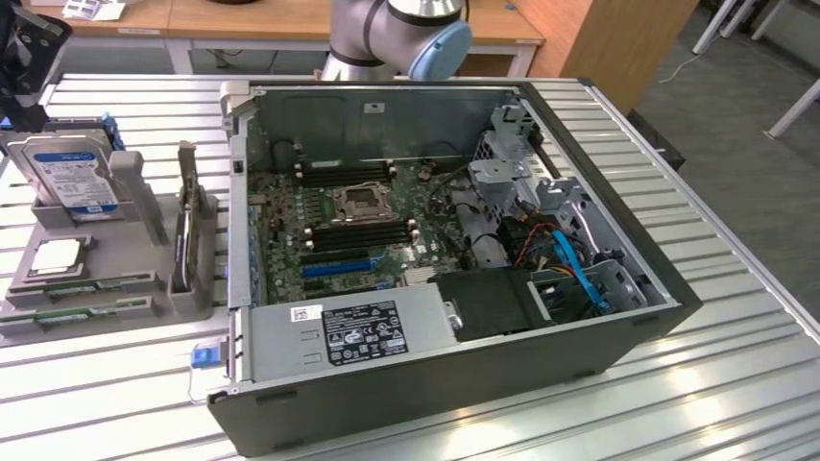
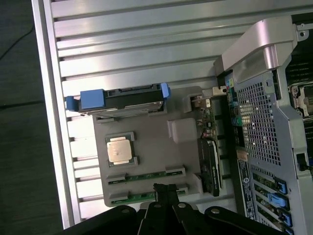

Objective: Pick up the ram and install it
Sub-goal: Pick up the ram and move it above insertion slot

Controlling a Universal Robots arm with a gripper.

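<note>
Two ram sticks, thin green boards, stand on edge in the front slots of a grey holder (image 1: 148, 305) beside the computer case. One ram stick (image 1: 80, 286) (image 2: 146, 176) lies just behind the other ram stick (image 1: 71, 311) (image 2: 137, 197). My gripper (image 2: 165, 190) is shut with nothing in it. It hangs above the holder, its dark fingertips pointing at the ram end. In the exterior view, the gripper (image 1: 29, 58) is a dark shape at the far left, above the hard drive. The open case (image 1: 615, 365) shows the motherboard with black memory slots (image 1: 363, 235).
The holder also carries an upright hard drive (image 1: 75, 178) (image 2: 128, 100) in a blue caddy, a CPU (image 1: 58, 255) (image 2: 120, 149) and an upright card (image 1: 192, 240). The arm's base (image 1: 391, 34) stands behind the case. The slatted metal table (image 1: 717, 384) extends to the exterior view's right.
</note>
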